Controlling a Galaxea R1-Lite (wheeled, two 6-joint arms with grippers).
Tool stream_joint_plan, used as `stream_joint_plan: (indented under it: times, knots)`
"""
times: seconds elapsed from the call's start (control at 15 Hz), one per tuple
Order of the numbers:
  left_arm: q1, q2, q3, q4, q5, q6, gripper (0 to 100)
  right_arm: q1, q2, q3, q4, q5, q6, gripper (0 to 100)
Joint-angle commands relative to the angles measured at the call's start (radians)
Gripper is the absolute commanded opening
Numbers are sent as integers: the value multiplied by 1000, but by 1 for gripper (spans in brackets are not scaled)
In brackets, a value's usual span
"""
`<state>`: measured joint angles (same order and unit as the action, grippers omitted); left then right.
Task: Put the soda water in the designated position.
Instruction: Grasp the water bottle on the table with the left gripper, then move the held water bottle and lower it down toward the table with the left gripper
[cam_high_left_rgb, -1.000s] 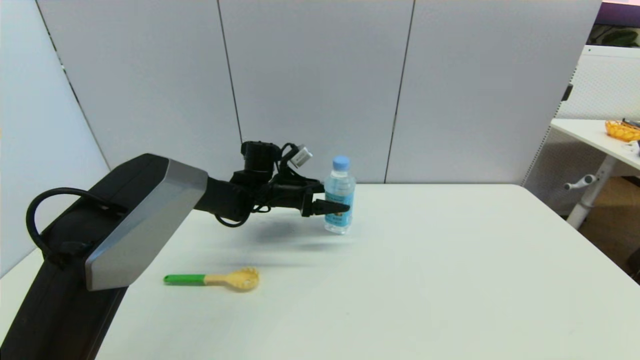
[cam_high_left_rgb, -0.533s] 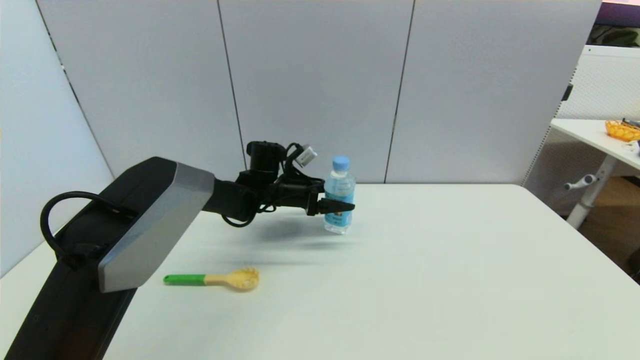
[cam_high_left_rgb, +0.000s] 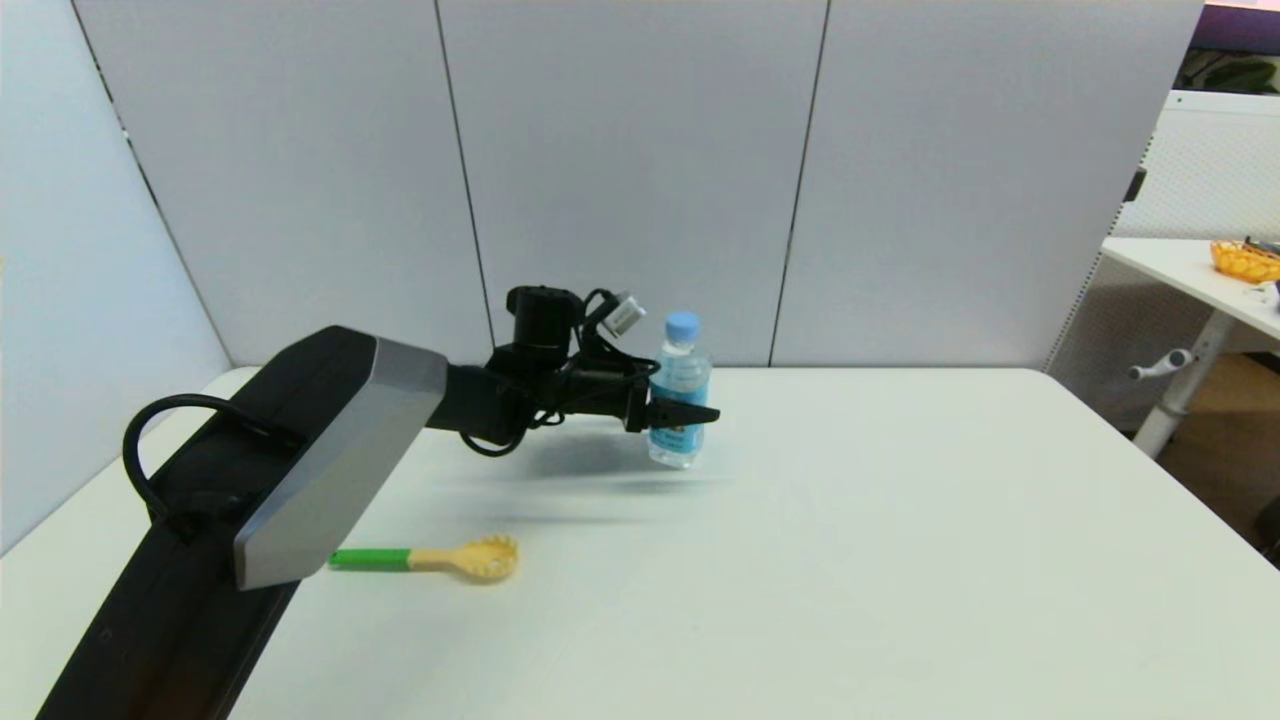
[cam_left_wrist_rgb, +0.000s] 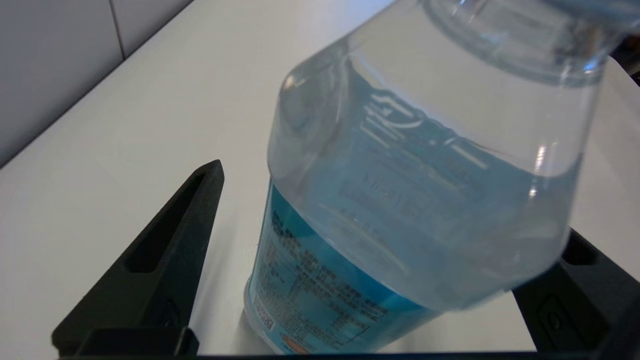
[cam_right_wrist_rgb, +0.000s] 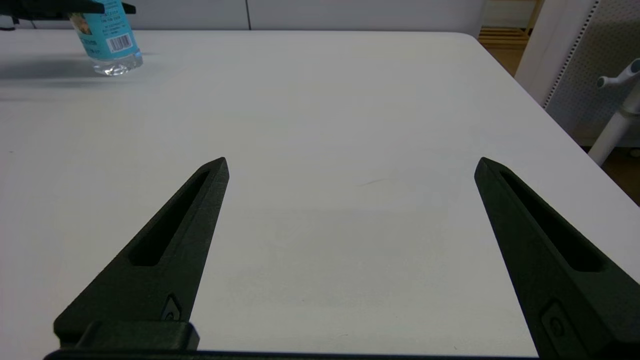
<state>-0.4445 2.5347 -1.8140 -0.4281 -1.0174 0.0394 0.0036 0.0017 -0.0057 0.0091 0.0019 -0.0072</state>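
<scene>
The soda water (cam_high_left_rgb: 680, 372), a small clear bottle with a light blue cap and blue label, stands upright near the table's far edge. My left gripper (cam_high_left_rgb: 688, 413) reaches in from the left at label height, open, with one finger on each side of the bottle. In the left wrist view the soda water (cam_left_wrist_rgb: 320, 280) fills the space inside the left gripper (cam_left_wrist_rgb: 395, 200); a gap shows beside one finger (cam_left_wrist_rgb: 150, 265), and the other is partly hidden behind the bottle. My right gripper (cam_right_wrist_rgb: 350, 162) hovers open over bare table, far from the soda water (cam_right_wrist_rgb: 107, 42).
A pasta spoon (cam_high_left_rgb: 450, 557) with a green handle and yellow head lies on the white table (cam_high_left_rgb: 900, 560), nearer me than the left forearm. Grey partition panels stand behind the table. A second table (cam_high_left_rgb: 1190, 270) with an orange bowl (cam_high_left_rgb: 1245, 260) is at the far right.
My left arm has pushed forward to the right, so its fingers now reach farther past the bottle's sides. The bottle and the spoon have stayed where they were.
</scene>
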Motion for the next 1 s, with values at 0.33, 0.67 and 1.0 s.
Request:
stream_joint_plan:
  times: [0.33,0.67,1.0]
  knots:
    - [-11,30,-41,-3,-6,-9,0,1,1,0,0,0,0,100]
    - [-11,32,-41,-1,-6,-9,0,-1,1,0,0,0,0,100]
    - [-10,6,-39,-1,2,-4,0,-1,1,0,0,0,0,100]
